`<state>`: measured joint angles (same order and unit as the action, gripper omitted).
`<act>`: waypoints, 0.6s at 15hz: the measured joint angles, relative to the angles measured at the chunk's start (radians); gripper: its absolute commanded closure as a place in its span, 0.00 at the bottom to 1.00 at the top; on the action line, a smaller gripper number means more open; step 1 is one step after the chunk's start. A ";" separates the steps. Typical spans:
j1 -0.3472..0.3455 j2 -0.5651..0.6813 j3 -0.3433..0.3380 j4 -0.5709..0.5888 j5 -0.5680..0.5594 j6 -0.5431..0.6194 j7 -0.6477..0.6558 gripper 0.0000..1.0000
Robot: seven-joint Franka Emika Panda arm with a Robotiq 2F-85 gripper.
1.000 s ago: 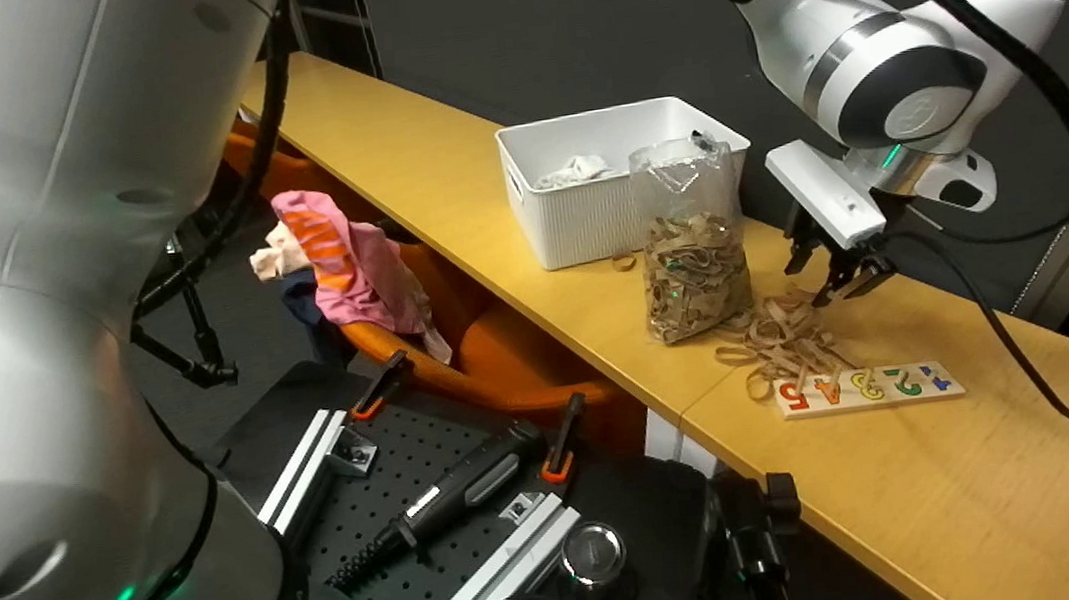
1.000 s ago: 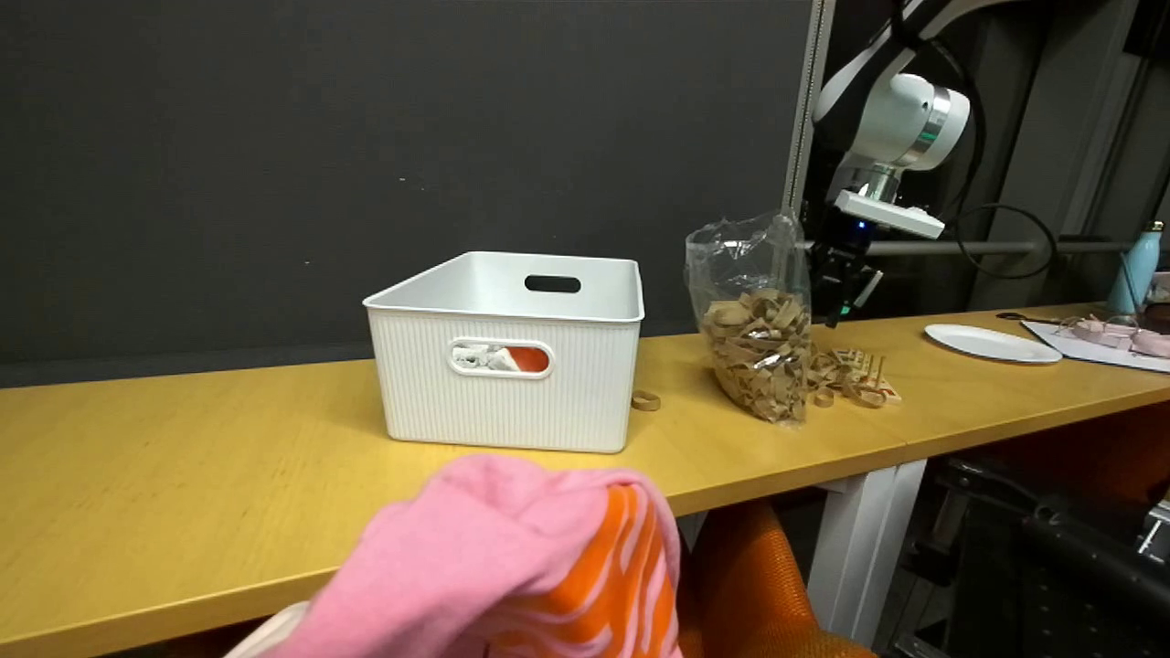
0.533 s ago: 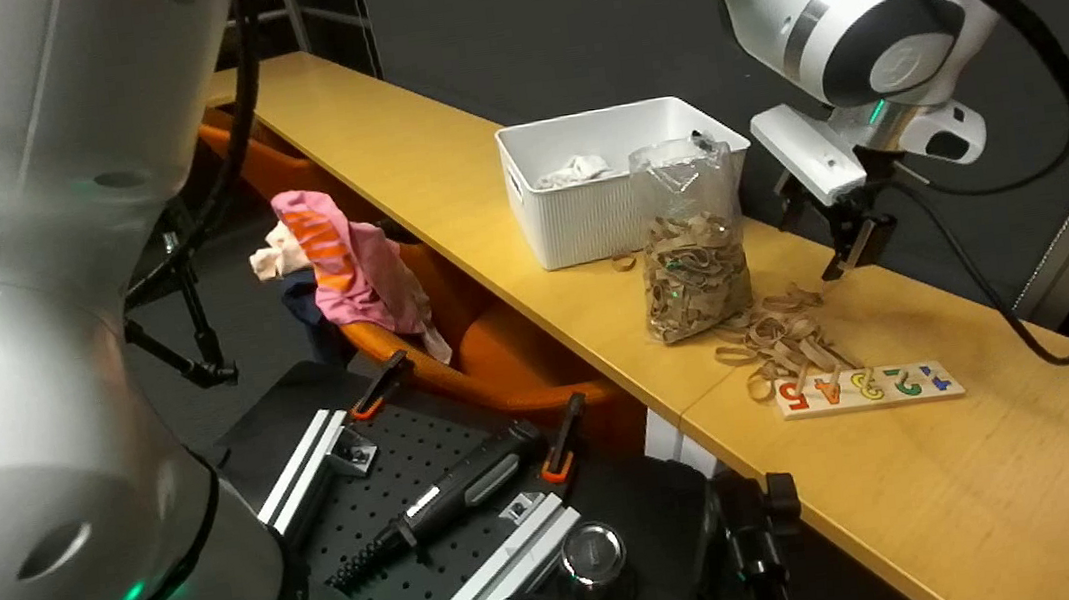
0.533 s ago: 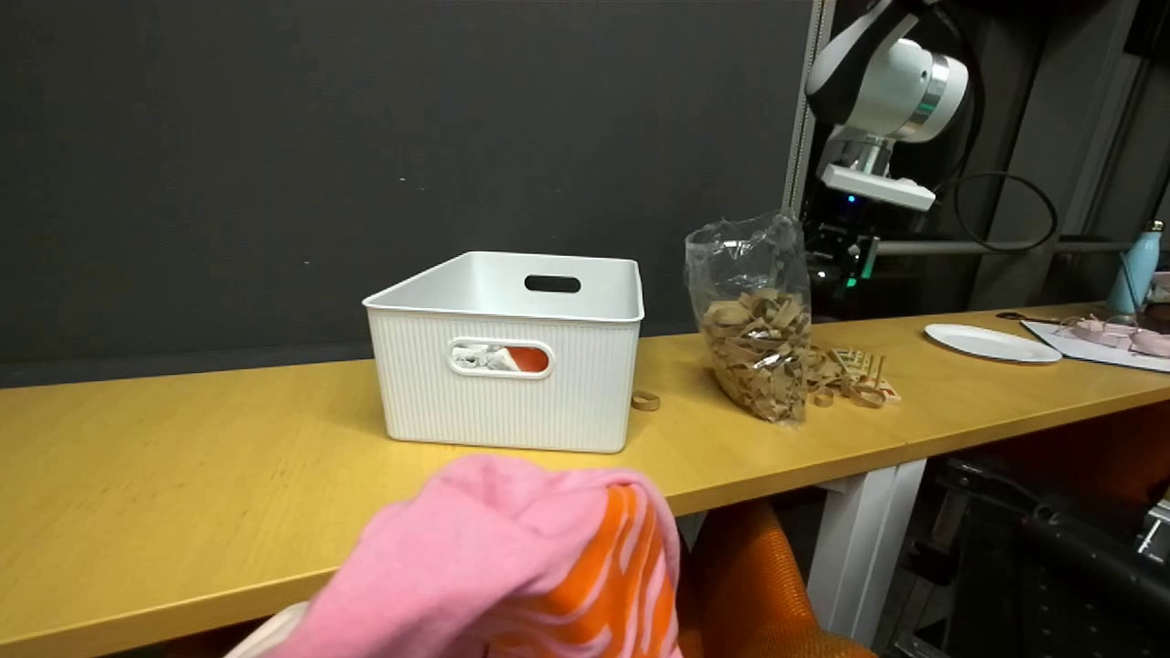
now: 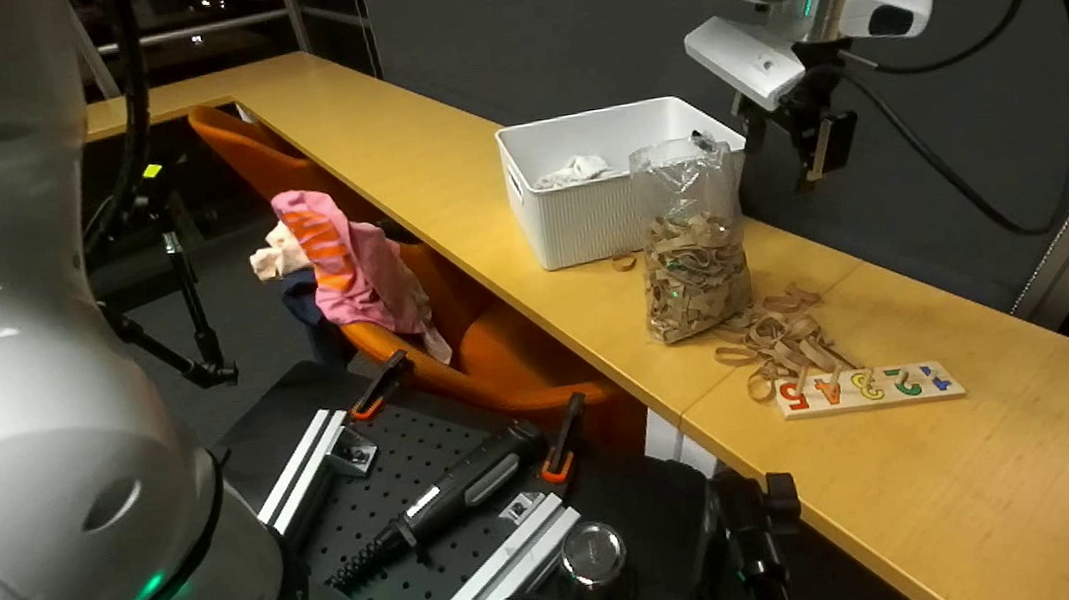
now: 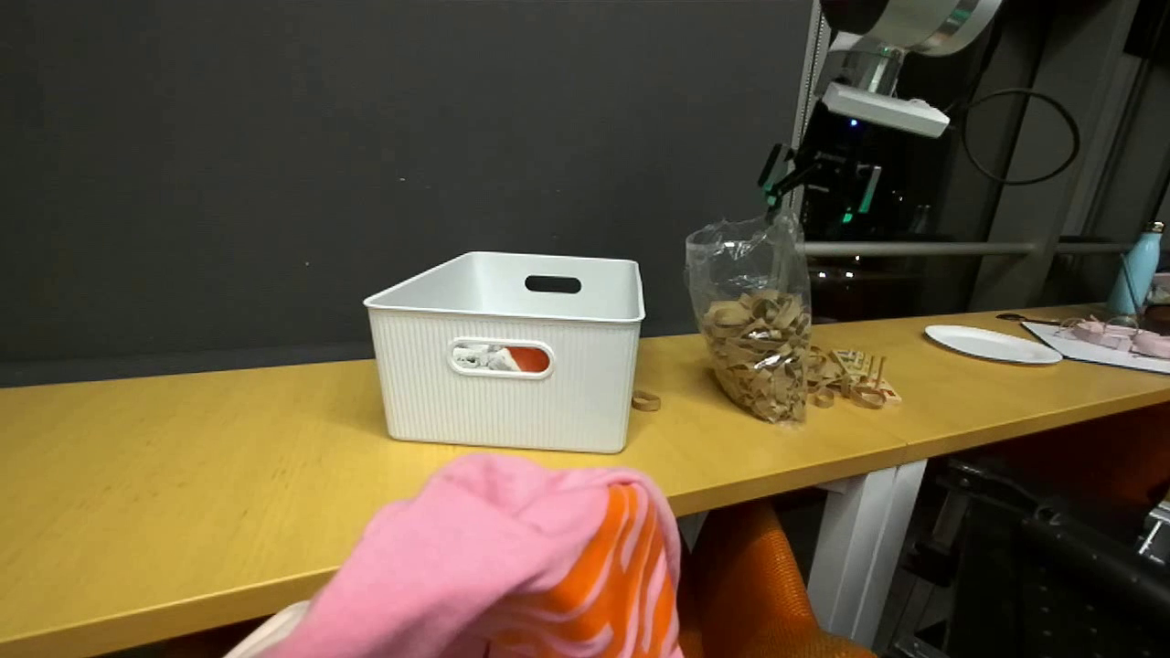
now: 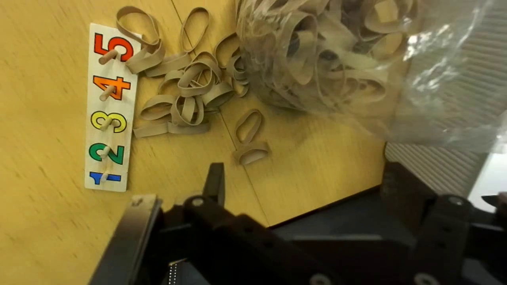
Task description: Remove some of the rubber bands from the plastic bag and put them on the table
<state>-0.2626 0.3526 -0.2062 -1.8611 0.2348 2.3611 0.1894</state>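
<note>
white bin (image 6: 512, 407): near plastic bag (image 5: 686, 197)
number board (image 7: 113, 107): rubber bands (image 7: 192, 90) touching
end effector (image 7: 304, 173): i see it spread wide

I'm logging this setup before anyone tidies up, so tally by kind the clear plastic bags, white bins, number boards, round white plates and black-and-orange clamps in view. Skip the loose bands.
Clear plastic bag: 1
White bin: 1
Number board: 1
Round white plate: 1
Black-and-orange clamps: 2
Total: 6
</note>
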 measured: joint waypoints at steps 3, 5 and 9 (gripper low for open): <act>0.044 -0.067 0.000 -0.076 -0.065 0.053 0.044 0.00; 0.074 -0.105 0.000 -0.124 -0.110 0.080 0.078 0.00; 0.118 -0.133 0.000 -0.169 -0.181 0.096 0.137 0.00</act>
<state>-0.1449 0.2192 -0.2057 -2.0306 0.0542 2.4570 0.3266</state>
